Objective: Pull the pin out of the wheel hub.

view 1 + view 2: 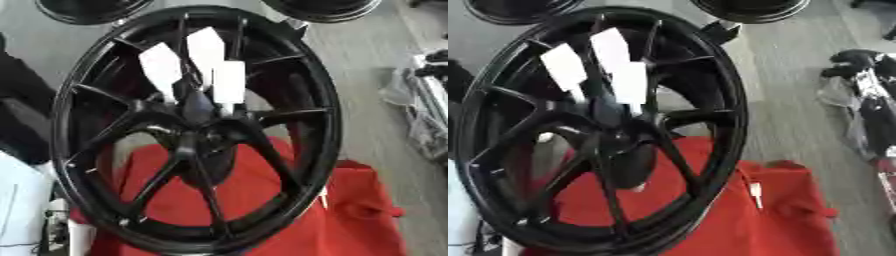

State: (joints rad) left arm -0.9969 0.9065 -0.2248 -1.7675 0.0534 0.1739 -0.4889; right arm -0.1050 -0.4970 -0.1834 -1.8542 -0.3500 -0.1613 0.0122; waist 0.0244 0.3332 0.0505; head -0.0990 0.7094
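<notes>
We see the wheel hub lying over a red cloth, its open face turned up toward us and leaning a little to the right. The task's things sit at its centre, where the spokes meet. Three flat white pins rise from there: a left pin, a middle pin and a right pin. They fan out slightly, with their feet close together at the dark centre boss and their free ends apart.

The coming move turns on the line of the pins. Each long axis runs from the boss up the picture and, we judge, out of the wheel's face toward us. A pull would therefore need to follow that line, not cut across the spokes.

Neither robot hand shows in either view, so we cannot tell how the fingers stand or which hand is nearer. (A dark and pale jumble lies at the right edge on the grey floor, well apart from the wheel, and we cannot make out what it is.) A small white piece lies on the cloth just right of the rim.
</notes>
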